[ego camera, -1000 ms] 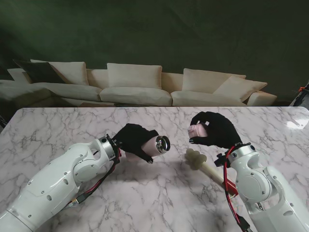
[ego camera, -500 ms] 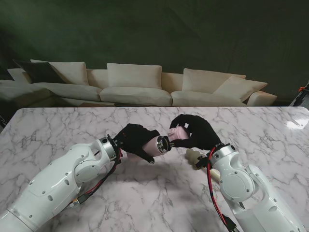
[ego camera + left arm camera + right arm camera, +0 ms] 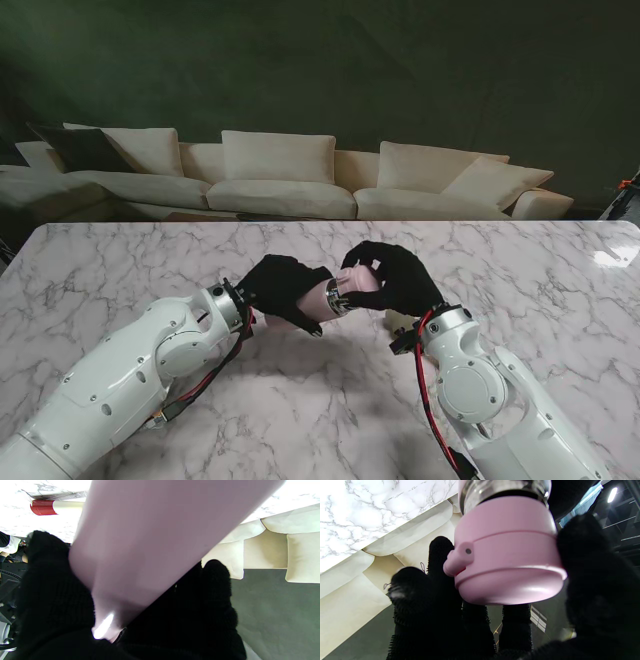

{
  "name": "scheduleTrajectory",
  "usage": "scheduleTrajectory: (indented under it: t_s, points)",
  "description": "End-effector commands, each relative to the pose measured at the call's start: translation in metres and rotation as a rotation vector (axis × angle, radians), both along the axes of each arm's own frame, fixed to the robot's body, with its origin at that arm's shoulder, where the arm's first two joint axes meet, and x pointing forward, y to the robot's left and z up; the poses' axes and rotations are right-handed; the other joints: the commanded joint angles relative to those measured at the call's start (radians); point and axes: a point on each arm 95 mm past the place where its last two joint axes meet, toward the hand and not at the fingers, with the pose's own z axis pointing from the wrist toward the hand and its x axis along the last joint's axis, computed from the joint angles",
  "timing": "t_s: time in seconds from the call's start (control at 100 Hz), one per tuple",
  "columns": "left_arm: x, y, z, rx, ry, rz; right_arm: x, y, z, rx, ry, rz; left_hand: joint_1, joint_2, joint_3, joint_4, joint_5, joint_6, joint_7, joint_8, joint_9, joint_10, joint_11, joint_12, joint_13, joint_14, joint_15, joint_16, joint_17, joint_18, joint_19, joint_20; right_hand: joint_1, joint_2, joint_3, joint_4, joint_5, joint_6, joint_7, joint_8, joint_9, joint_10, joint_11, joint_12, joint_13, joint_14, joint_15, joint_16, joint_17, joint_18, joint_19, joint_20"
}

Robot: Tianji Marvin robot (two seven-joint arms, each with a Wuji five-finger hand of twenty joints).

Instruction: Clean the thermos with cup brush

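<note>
Stand view: our left hand (image 3: 280,288) is holding the pink thermos (image 3: 325,299) sideways while our right hand (image 3: 395,280) is gripping the pink lid (image 3: 506,552) at its mouth.

The right hand (image 3: 395,280) and its arm are hiding nearly all of the cup brush (image 3: 400,320); the thermos (image 3: 155,537) is running blurred past the left wrist view's edge.

Cream sofa (image 3: 290,180) beyond marble table (image 3: 120,270); dark wall (image 3: 400,70).
</note>
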Motion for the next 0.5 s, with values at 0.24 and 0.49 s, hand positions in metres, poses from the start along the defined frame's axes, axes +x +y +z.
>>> scheduleTrajectory:
  t_s: [0.24, 0.49]
  points:
    - [0.0052, -0.0006, 0.0029, 0.008, 0.004, 0.011, -0.0002, 0.007, -0.0097, 0.041, 0.032, -0.017, 0.478, 0.256, 0.342, 0.057, 0.082, -0.235, 0.086, 0.026, -0.015, -0.037, 0.049, 0.017, 0.066, -0.073, 0.207, 0.063, -0.007, -0.105, 0.059, 0.017, 0.328, 0.169, 0.36, 0.079, 0.102, -0.069, 0.123, 0.093, 0.077, -0.106, 0.091, 0.066, 0.048, -0.117, 0.11, 0.038, -0.022, -0.087, -0.01, 0.003]
    - [0.0067, 0.0, 0.0016, 0.013, 0.004, 0.02, -0.0005, 0.012, -0.0141, 0.051, 0.05, -0.016, 0.478, 0.257, 0.34, 0.057, 0.084, -0.234, 0.084, 0.026, -0.016, -0.035, 0.051, 0.019, 0.068, -0.071, 0.211, 0.064, -0.005, -0.104, 0.064, 0.018, 0.325, 0.174, 0.351, 0.079, 0.084, -0.079, 0.121, 0.093, 0.073, -0.098, 0.093, 0.065, 0.045, -0.114, 0.115, 0.038, -0.023, -0.083, -0.007, 0.002]
